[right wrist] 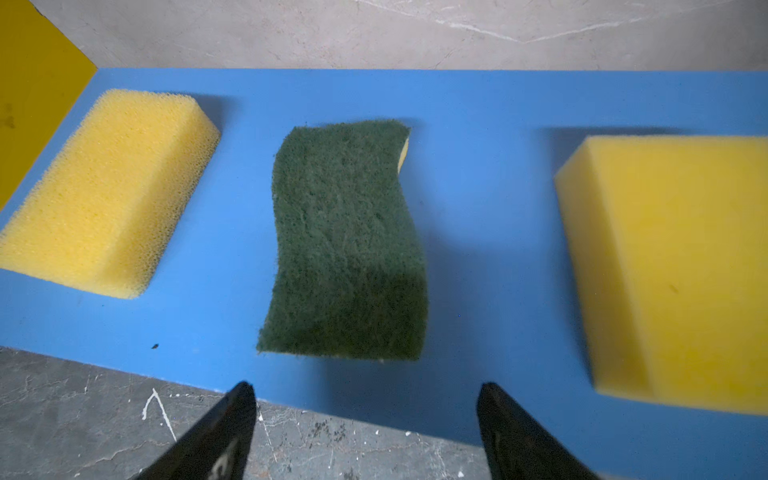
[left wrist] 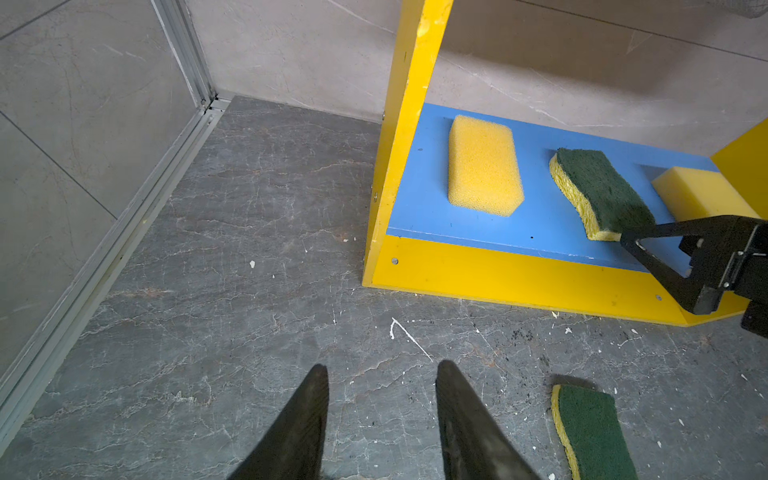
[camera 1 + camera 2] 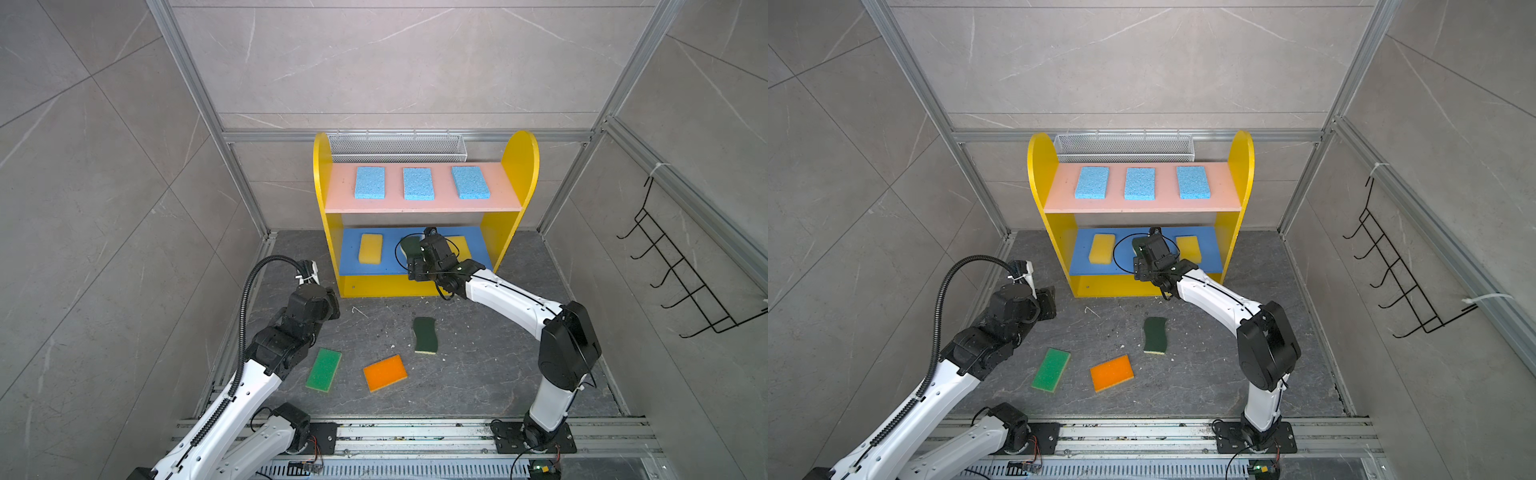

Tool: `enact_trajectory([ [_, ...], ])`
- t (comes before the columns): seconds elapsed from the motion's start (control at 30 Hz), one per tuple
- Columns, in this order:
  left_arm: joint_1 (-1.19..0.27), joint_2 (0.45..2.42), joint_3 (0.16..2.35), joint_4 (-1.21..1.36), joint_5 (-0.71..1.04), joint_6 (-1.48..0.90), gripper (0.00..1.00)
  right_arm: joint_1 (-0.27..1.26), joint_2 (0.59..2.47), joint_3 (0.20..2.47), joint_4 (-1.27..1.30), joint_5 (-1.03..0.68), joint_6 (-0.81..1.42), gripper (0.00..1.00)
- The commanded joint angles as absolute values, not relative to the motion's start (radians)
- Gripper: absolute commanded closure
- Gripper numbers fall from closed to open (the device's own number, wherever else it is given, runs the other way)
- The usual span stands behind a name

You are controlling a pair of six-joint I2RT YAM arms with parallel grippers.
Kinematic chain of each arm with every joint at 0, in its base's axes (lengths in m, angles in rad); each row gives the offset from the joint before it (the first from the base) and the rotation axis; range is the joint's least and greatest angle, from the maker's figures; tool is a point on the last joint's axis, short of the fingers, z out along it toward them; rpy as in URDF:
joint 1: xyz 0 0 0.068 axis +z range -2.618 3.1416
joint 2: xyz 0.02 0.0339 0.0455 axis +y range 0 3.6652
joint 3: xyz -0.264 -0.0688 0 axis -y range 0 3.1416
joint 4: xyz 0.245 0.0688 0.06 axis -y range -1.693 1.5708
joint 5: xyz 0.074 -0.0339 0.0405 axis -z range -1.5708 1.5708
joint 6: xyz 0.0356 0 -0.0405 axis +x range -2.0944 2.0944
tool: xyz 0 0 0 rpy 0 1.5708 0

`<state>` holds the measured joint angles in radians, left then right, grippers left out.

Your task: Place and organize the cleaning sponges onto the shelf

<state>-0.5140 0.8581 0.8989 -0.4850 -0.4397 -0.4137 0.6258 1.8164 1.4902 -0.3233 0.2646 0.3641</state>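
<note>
The shelf (image 3: 519, 166) holds three light blue sponges (image 3: 418, 183) in a row on its pink board (image 3: 395, 204). On the blue board (image 1: 478, 124) a dark green wavy sponge (image 1: 349, 241) lies free between two yellow sponges (image 1: 112, 191) (image 1: 681, 266). My right gripper (image 1: 368, 388) is open at the board's front edge, its tips just short of that green sponge. My left gripper (image 2: 382, 368) is open over bare floor left of the shelf, holding nothing. On the floor lie a second dark green wavy sponge (image 3: 426, 334), a bright green sponge (image 3: 323, 370) and an orange sponge (image 3: 385, 372).
A silver wire-mesh basket (image 3: 399, 147) hangs on the back wall behind the shelf. A black wire hook rack (image 3: 673, 266) is fixed to the right wall. Aluminium frame posts and tiled walls close in the grey floor. The arms' base rail (image 3: 415, 432) runs along the front.
</note>
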Motion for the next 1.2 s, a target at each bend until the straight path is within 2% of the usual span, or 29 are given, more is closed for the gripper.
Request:
enact_trajectory([
  [0.0,-0.507,0.839,0.905,-0.451,-0.452,-0.382,0.54,0.609,1.849,1.533,-0.319,0.213,0.345,0.14],
  [0.47,-0.505,0.833,0.909,-0.46,-0.462,-0.383,0.55,0.6,1.895,1.566,-0.307,0.125,0.331,0.13],
  [1.17,-0.503,0.823,0.906,-0.471,-0.468,-0.385,0.55,0.604,1.904,1.571,-0.313,0.088,0.336,0.14],
])
